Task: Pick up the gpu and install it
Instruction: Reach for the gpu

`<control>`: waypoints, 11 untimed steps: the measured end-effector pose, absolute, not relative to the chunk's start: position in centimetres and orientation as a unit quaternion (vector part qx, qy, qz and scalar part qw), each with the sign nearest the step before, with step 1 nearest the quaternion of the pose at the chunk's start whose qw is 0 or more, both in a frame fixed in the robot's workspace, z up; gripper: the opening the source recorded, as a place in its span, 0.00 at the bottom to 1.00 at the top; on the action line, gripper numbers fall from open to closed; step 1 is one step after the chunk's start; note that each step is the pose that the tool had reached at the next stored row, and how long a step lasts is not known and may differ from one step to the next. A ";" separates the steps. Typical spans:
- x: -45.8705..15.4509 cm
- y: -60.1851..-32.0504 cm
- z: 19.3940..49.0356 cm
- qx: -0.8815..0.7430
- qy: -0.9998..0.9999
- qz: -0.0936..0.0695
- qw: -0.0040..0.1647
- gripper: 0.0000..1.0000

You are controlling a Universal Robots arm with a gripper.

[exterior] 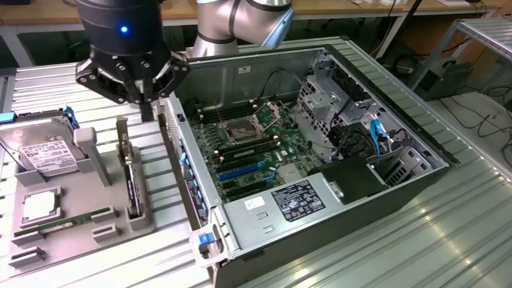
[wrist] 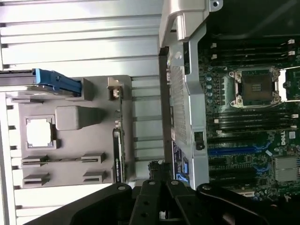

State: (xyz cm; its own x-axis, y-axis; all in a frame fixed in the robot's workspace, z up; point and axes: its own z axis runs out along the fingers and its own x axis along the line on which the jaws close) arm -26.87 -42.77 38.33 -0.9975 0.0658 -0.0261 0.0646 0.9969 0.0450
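Lower-left foreground: the gpu [exterior: 132, 180] is standing edgewise in a gray holder [exterior: 76, 237], likely light, stiff and fragile, inviting a top-edge hold. Upper left, the gripper [exterior: 146, 113] is hovering, jaws pinched together, empty.

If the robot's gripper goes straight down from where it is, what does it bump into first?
Probably the table strip between the gpu in its grey holder and the computer case. Depth is unclear; the gripper might clip the case wall instead.
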 end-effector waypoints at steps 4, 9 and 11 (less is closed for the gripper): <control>-28.7 -42.9 37.8 0.033 0.999 0.022 0.014 0.11; -31.0 -42.9 36.8 0.033 0.999 0.022 0.014 0.11; -31.1 -42.9 36.7 0.033 0.999 0.022 0.013 0.11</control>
State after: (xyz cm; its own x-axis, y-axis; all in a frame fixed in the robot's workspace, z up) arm -31.12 -42.90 36.74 -0.9975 0.0658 -0.0250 0.0647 0.9969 0.0445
